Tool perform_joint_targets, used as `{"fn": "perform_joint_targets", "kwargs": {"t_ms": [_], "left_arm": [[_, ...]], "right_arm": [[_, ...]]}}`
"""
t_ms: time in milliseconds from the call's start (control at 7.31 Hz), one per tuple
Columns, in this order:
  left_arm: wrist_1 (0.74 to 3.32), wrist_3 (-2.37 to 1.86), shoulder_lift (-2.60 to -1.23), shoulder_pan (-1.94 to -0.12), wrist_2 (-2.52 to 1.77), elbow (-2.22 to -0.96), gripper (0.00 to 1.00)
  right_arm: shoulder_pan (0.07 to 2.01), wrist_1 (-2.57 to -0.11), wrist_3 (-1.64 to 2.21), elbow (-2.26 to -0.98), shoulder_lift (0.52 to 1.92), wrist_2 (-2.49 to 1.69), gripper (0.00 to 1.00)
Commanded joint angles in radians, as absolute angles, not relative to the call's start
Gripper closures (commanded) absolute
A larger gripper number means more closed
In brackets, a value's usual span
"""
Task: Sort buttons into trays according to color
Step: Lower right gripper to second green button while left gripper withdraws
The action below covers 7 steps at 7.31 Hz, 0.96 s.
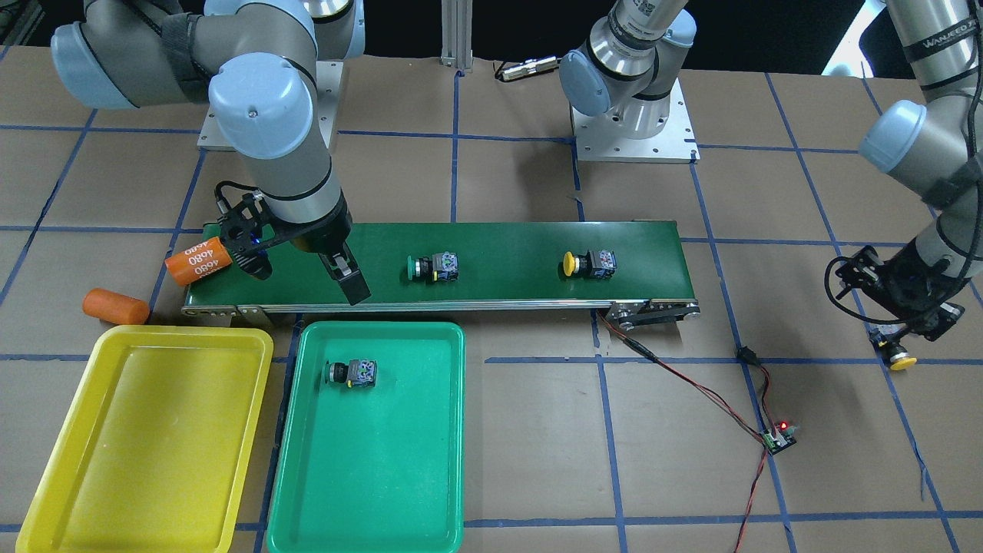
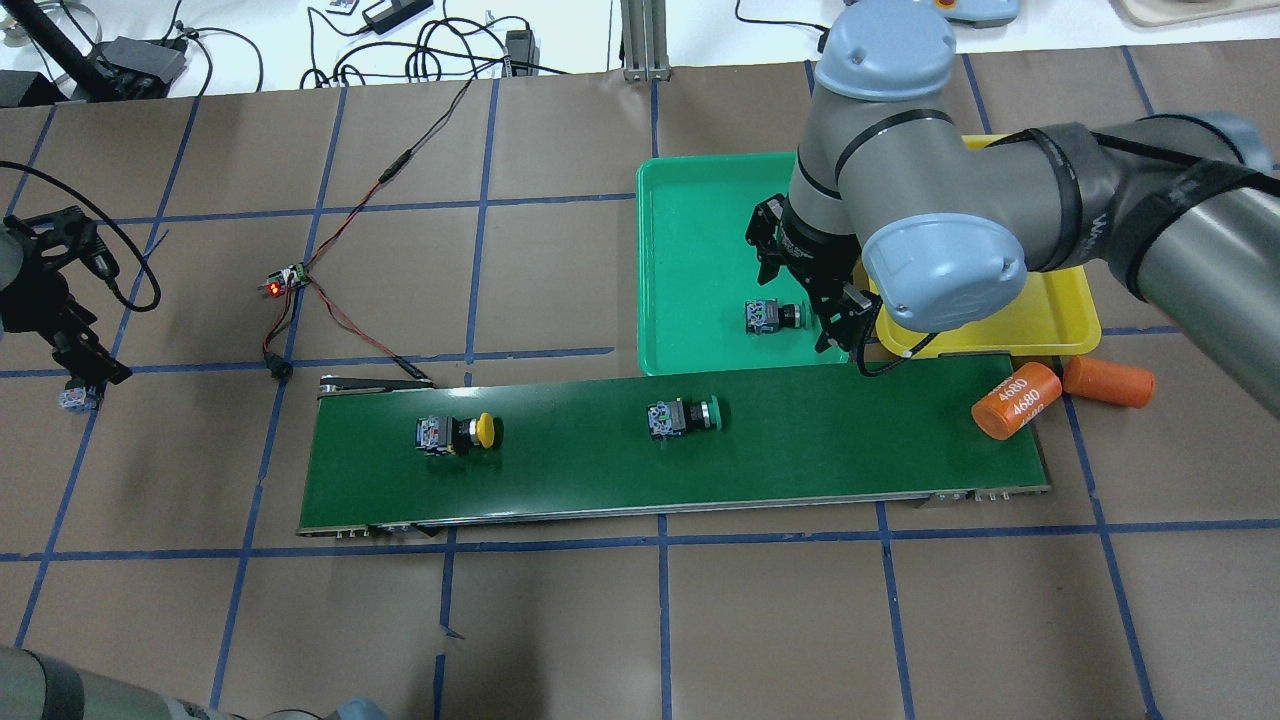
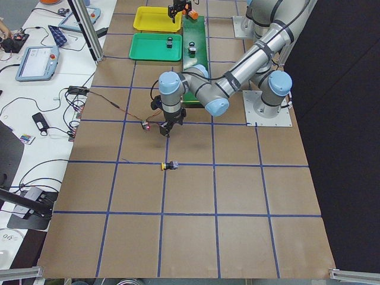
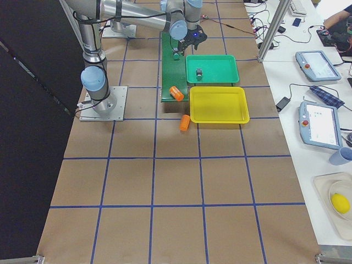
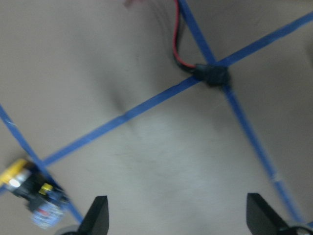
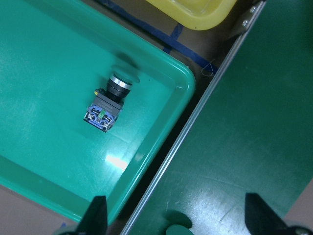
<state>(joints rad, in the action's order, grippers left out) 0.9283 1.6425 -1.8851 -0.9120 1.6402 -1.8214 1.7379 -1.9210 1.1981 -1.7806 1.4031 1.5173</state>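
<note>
Belt (image 2: 800,450) lies lengthwise on the desk (image 2: 700,620) in front of me. Green tray (image 2: 690,200) sits just beside the belt's far edge, toward its right end. Yellow tray (image 1: 153,445) lies next to the green one, off the belt's far right corner. One green button (image 2: 772,317) lies on its side in the green tray, in the part nearest the belt. Second green button (image 2: 685,417) lies on the belt at about mid-length. A yellow button (image 2: 455,433) lies on the belt toward its left end. Second yellow button (image 1: 900,357) lies on the desk, well beyond the belt's left end. My right fingers (image 6: 98,218) are spread apart and grip nothing. They hang over the belt's far edge where it runs along the green tray, near the button in the tray but clear of it. My left fingers (image 5: 98,218) are likewise spread and grip nothing. They hang above the desk well past the belt's left end, and the second yellow button lies just outside one fingertip, apart from it. An orange cylinder marked 4680 (image 2: 1015,400) rests at the belt's right end. A plain orange cylinder (image 2: 1107,381) lies on the desk just past that end.
</note>
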Motion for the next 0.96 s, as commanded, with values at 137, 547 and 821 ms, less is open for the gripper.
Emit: {"fn": "perform_joint_targets", "kwargs": {"t_ms": [137, 547, 821], "left_arm": [[0.845, 2.018, -2.020, -0.804, 1.626, -1.744, 0.00], [0.845, 2.039, -2.097, -0.798, 1.571, -1.689, 0.00], [0.845, 2.039, -2.115, -0.793, 1.568, -1.700, 0.00]], "right_arm": [[1.755, -1.928, 1.386, -1.818, 1.401, 1.447, 0.00], [1.796, -1.936, 1.442, -1.873, 1.371, 1.428, 0.00], [1.796, -1.937, 1.445, -1.875, 1.370, 1.427, 0.00]]}}
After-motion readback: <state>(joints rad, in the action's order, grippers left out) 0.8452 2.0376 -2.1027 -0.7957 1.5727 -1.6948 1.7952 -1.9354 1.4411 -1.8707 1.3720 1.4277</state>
